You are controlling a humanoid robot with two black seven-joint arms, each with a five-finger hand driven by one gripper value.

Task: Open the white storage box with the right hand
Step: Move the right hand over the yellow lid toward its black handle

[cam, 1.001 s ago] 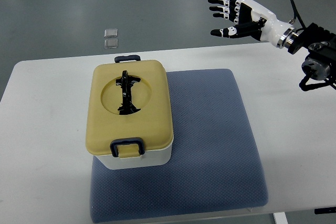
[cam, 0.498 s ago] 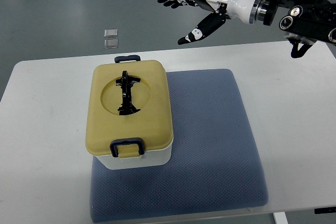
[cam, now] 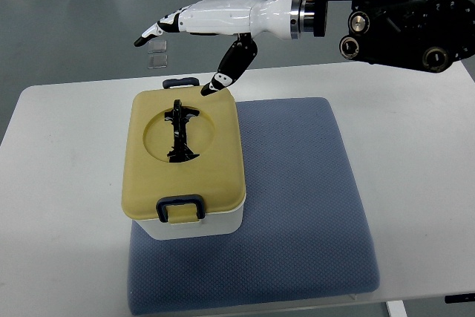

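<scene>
Since the earlier frame, our right hand [cam: 194, 35] has swept leftward and now hovers over the far edge of the white storage box with its tan lid [cam: 182, 159], fingers spread and holding nothing, thumb pointing down near the box's far black latch [cam: 181, 81]. We see the box closed, resting on a blue textured mat [cam: 297, 206] on the white surface [cam: 59, 183].

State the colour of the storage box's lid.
The lid is a muted yellow, over a white box body; the top view, the only one, shows it.
</scene>
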